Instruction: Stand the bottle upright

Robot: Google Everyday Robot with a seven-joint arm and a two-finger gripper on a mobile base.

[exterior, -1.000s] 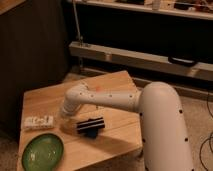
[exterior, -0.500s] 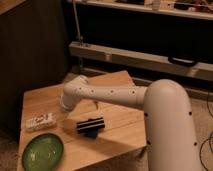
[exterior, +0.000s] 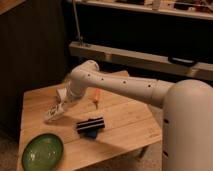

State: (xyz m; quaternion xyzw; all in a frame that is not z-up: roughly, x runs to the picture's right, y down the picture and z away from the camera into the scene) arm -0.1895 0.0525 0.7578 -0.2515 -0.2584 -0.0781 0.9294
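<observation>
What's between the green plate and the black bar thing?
Only bare table lies between the green plate and the black bar, as the camera view shows. The claw is at the bottle.

The tool [exterior: 60, 104] hangs over the left part of the light wooden tabletop [exterior: 127, 127], at the small whitish plastic bottle [exterior: 51, 115]. A round green plate [exterior: 42, 150] fills the front-left corner. A black bar-shaped object with a blue underside [exterior: 90, 125] lies near on the right. The white robot arm [exterior: 125, 86] spans the back. The front-right boards lie open.
</observation>
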